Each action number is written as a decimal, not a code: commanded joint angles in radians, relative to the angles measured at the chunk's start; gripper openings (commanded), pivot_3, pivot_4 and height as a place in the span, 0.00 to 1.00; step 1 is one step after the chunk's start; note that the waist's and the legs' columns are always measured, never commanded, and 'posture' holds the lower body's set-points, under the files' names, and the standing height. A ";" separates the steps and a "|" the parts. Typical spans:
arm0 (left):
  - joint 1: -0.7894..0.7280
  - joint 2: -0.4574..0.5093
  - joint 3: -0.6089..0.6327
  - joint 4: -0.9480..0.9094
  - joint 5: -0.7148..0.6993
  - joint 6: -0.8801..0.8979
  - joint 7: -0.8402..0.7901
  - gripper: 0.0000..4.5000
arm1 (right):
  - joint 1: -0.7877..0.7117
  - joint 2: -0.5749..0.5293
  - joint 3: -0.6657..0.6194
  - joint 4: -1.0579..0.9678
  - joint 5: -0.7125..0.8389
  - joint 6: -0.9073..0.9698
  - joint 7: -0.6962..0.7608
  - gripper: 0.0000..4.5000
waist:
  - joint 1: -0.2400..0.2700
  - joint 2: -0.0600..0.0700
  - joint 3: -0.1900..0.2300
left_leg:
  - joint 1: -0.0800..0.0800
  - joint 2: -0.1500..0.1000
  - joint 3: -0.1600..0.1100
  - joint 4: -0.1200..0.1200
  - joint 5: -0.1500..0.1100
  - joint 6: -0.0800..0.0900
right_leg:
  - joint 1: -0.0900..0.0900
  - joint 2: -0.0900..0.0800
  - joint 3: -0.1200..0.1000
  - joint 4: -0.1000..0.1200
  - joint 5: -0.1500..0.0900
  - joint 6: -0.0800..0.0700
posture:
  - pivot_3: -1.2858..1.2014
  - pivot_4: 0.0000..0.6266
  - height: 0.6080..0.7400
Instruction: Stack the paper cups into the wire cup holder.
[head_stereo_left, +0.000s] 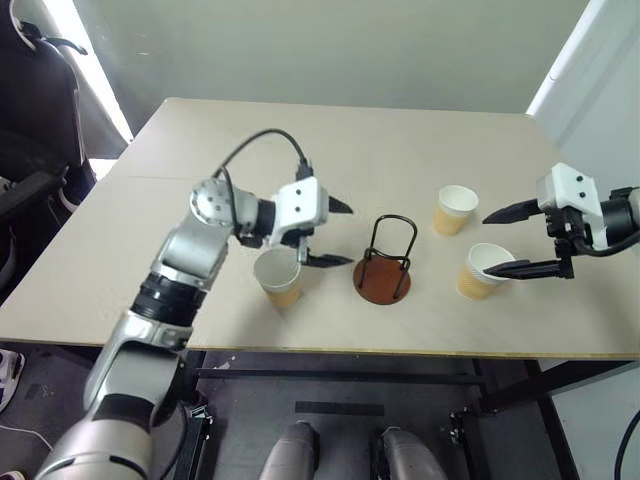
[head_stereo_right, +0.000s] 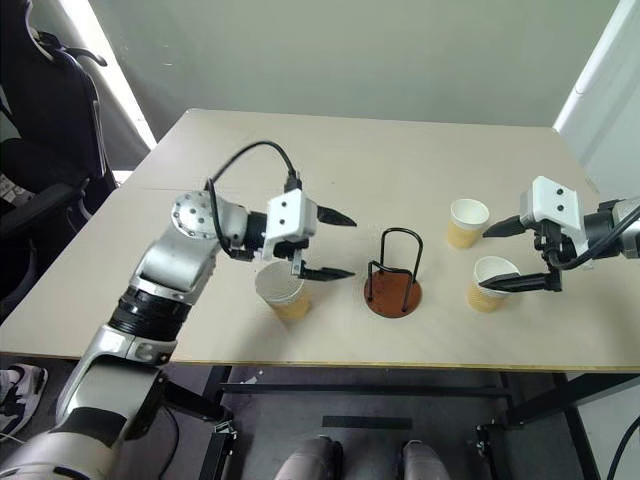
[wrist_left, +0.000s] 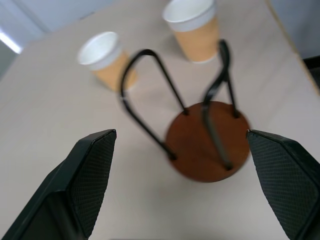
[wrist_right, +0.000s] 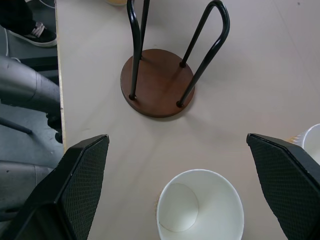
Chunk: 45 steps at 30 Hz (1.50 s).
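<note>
Three paper cups (head_stereo_left: 279, 279) upright on worktop (head_stereo_left: 400, 130), none in wire cup holder (head_stereo_left: 385, 262). One left of holder, under left tool (head_stereo_left: 328, 233), jaws spread, gripping nothing. Two right of holder, near one between spread jaws of right tool (head_stereo_left: 500, 243), ungripped.

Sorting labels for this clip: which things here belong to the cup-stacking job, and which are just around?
Job:
- three paper cups
- wire cup holder, empty
- left claw, right claw, both open

Just around:
- table
- black chair
</note>
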 joint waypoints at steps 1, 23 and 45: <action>-0.038 0.016 0.030 0.019 0.003 -0.033 -0.001 0.99 | -0.044 0.003 -0.008 0.012 -0.024 -0.028 -0.048 1.00 | -0.001 0.000 0.000 | 0.000 0.000 0.000 0.000 0.000 0.000 | 0.000 0.000 0.000 0.000 0.000 0.000 | 0.52 0.24 1.00; -0.150 0.081 0.132 0.144 -0.052 0.018 -0.014 0.99 | -0.514 0.336 0.245 0.834 -0.428 -0.542 -0.267 1.00 | -0.006 0.001 0.000 | -0.004 0.000 -0.001 -0.002 -0.001 0.001 | -0.007 0.000 0.000 0.000 0.001 -0.001 | 0.52 0.24 1.00; -0.153 0.077 0.126 0.144 -0.042 0.017 -0.011 1.00 | -0.615 0.410 0.290 1.157 -0.615 -0.702 -0.427 0.63 | -0.008 0.001 0.000 | -0.003 0.000 -0.001 -0.005 -0.003 -0.001 | -0.007 0.000 0.000 0.000 0.000 -0.002 | 0.52 0.24 1.00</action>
